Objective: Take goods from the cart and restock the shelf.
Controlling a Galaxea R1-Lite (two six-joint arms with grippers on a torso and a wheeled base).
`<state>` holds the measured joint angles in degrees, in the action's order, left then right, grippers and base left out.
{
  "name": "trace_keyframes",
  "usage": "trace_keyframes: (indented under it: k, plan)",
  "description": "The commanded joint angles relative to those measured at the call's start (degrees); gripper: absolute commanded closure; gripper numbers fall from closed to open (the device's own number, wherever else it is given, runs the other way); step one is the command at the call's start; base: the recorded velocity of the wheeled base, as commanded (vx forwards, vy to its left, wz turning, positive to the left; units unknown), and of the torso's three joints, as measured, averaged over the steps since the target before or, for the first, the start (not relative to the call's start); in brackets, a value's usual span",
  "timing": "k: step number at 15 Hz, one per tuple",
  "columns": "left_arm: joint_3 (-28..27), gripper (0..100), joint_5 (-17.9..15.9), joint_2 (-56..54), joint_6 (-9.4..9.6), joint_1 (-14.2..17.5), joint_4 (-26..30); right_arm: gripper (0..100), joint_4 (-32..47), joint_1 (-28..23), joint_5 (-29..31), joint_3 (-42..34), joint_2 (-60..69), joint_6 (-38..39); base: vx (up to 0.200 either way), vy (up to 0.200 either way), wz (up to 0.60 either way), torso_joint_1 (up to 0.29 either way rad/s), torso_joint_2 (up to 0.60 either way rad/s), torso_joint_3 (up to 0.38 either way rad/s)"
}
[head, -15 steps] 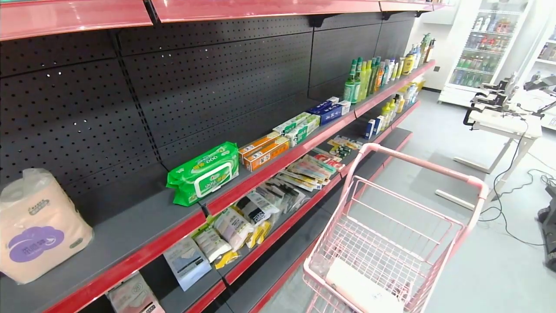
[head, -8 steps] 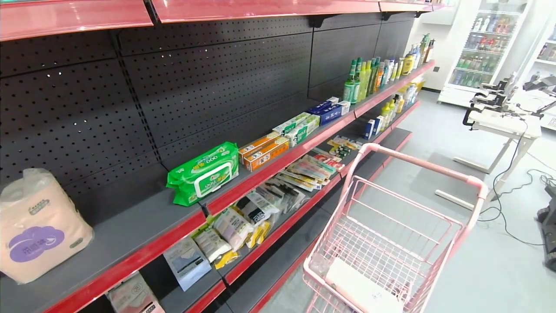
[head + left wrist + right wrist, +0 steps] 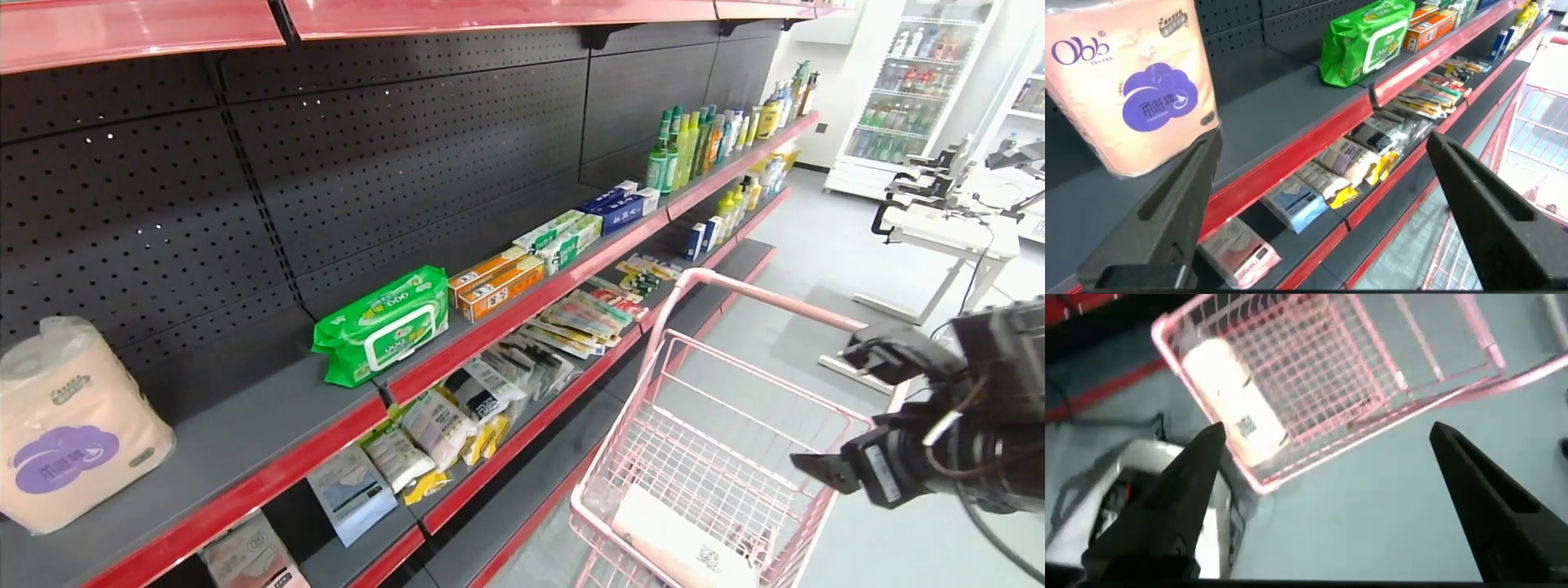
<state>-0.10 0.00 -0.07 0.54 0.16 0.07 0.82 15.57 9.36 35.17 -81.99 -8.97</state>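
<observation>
A pink wire cart [image 3: 775,304] stands on the floor beside the shelf, with a white roll-shaped pack [image 3: 678,545] lying in its basket. My right gripper [image 3: 849,408] hangs open above the cart's right rim, nothing between its fingers. From the right wrist view the open gripper [image 3: 1327,506] looks down on the cart [image 3: 1503,376] and the white pack [image 3: 1233,396]. My left gripper [image 3: 1323,229] is open and empty in front of the grey shelf board [image 3: 1282,98]. On that board stand a pink tissue pack [image 3: 1135,82] and a green wipes pack [image 3: 1368,41].
The middle shelf [image 3: 245,441] has bare room between the tissue pack [image 3: 69,425] and the wipes [image 3: 384,327]. Boxes [image 3: 498,282] and bottles [image 3: 694,143] line it farther along. Packets [image 3: 457,408] fill the shelf below. A white table [image 3: 947,229] and floor cables [image 3: 971,351] lie right.
My right arm has come into the head view from the right, its open gripper now over the cart's right side. The goods on the shelf and in the cart have not moved.
</observation>
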Motion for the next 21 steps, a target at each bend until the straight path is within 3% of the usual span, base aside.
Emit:
trace_keyframes:
  k: [1, 7, 15, 21]
  plan:
    - [0.01, 0, 0.0, 0.07, -0.01, 0.02, 0.01, 0, -0.2, 4.12, 0.83, 1.13, -13.81, -0.78, 0.0, 0.0, 0.0, 0.0, 0.0, 0.0]
    - [0.01, 0, 0.0, 0.07, -0.01, 0.02, 0.01, 0, -0.29, 10.45, 0.57, 8.16, -26.9, -1.4, 0.0, 0.0, 0.0, 0.0, 0.0, 0.0]
    - [0.01, 0, -0.26, 0.07, 0.78, 0.02, -0.07, 0, -0.29, 11.33, 0.39, 10.71, -34.72, -5.71, 0.0, 0.0, 0.0, -0.048, 0.12, 0.062]
    - [0.01, 0, -0.26, 0.07, 0.69, 0.02, 0.01, 0, -0.2, 13.52, -0.92, 16.95, -40.88, -6.32, 0.0, 0.0, 0.0, -0.107, 0.24, 0.121]
